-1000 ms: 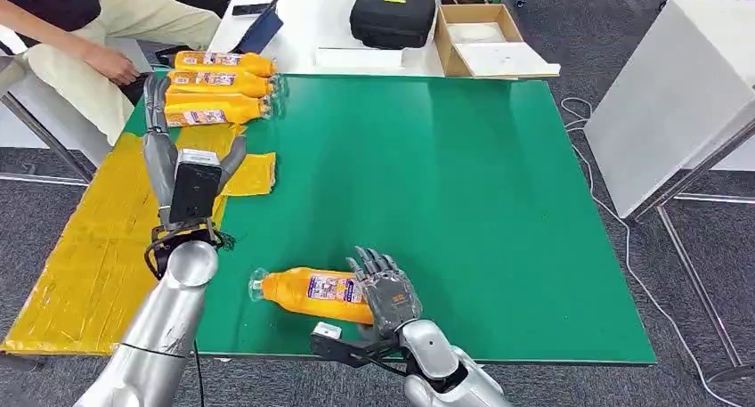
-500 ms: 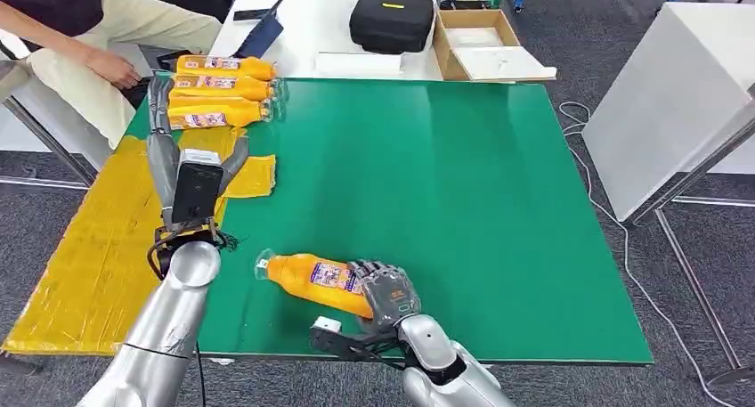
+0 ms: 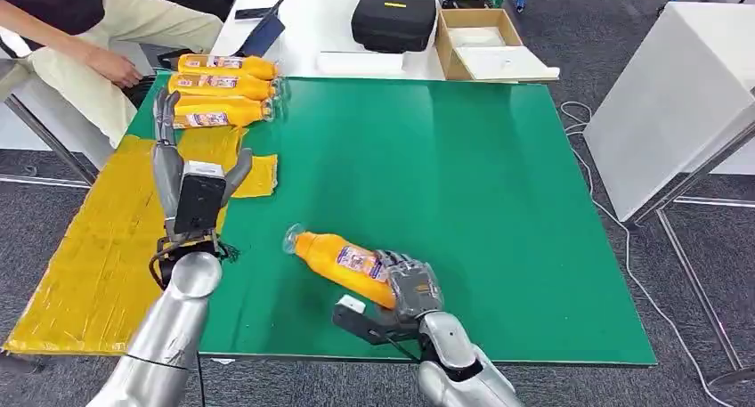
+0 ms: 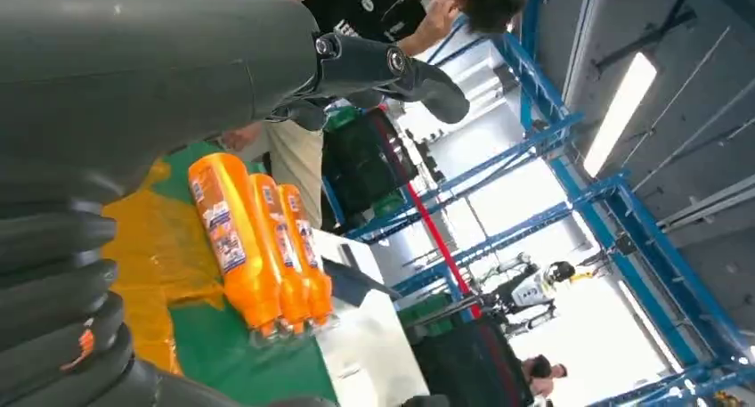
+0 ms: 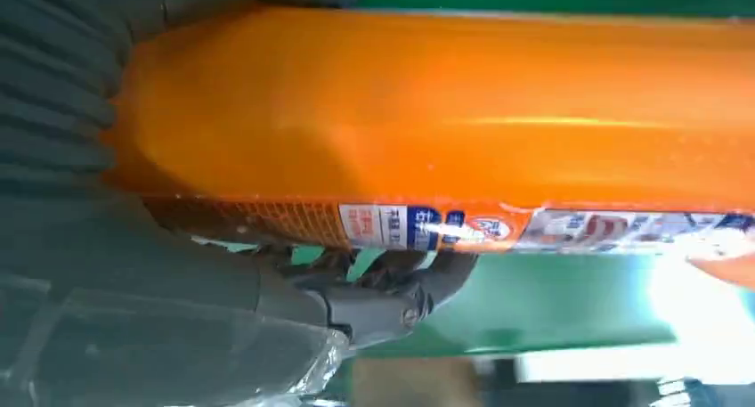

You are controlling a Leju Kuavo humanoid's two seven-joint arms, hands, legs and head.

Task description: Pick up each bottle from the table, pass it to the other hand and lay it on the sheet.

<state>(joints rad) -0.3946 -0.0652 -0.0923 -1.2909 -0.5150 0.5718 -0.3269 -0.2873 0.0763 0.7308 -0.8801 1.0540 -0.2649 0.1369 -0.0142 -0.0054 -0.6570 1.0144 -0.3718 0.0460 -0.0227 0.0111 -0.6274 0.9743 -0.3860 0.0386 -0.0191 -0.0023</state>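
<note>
Gripping an orange bottle [image 3: 345,264], the right robot hand [image 3: 411,287] hovered above the green desk [image 3: 499,211]; the left robot hand [image 3: 191,171] stayed spread over the yellow sheet [image 3: 85,256]

Four orange bottles: three in a row [image 3: 221,88] at the green table's far left corner, one [image 3: 345,264] near the front edge; one yellow sheet [image 3: 98,247]; one black case [image 3: 393,17]; one cardboard box [image 3: 485,42].

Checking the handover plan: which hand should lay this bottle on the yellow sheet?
The left hand. It hovers open above the yellow sheet, near three laid bottles, while the right hand grips the bottle over the green table.
</note>
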